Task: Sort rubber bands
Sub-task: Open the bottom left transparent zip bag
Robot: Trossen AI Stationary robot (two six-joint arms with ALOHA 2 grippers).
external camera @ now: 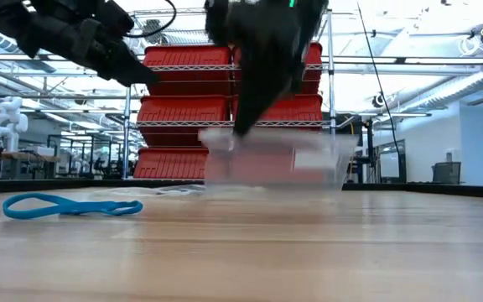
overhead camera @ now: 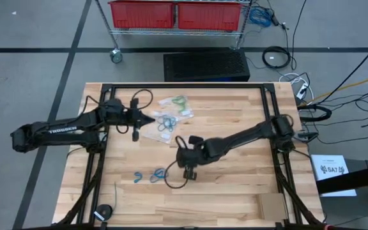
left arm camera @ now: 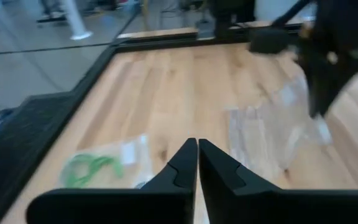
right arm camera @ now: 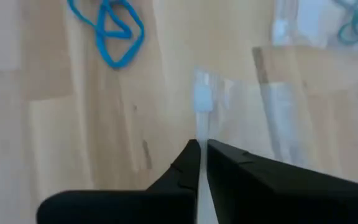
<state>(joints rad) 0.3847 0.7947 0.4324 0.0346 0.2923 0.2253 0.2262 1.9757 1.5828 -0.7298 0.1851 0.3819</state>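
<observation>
High view: my right gripper (overhead camera: 188, 171) sits near the table's middle with a clear zip bag pinched at its edge, I judge so the bag can be carried to my left gripper, with the loose bright blue rubber bands (overhead camera: 157, 174) lying just beside me on the wood. My left gripper (overhead camera: 151, 119) hovers at the left side, just beside the other clear bags (overhead camera: 161, 131), where the light green rubber bands (overhead camera: 179, 101) and the dark teal bands (overhead camera: 166, 121) lie sorted in plastic. Low view: the lifted bag (external camera: 275, 159) hangs blurred beneath my dark right arm, clear of the table (external camera: 309, 252), and a bright blue band lies flat at the left. Left wrist view: that arm's fingers (left arm camera: 185, 165) are pressed together on nothing, waiting; the green bands lie bagged just ahead, the right arm farther off. Right wrist view: my fingers (right arm camera: 191, 158) are clamped on the bag's thin edge, the blue loops beyond on bare wood. The limp plastic itself may get in the way, since it droops and hides its mouth.
</observation>
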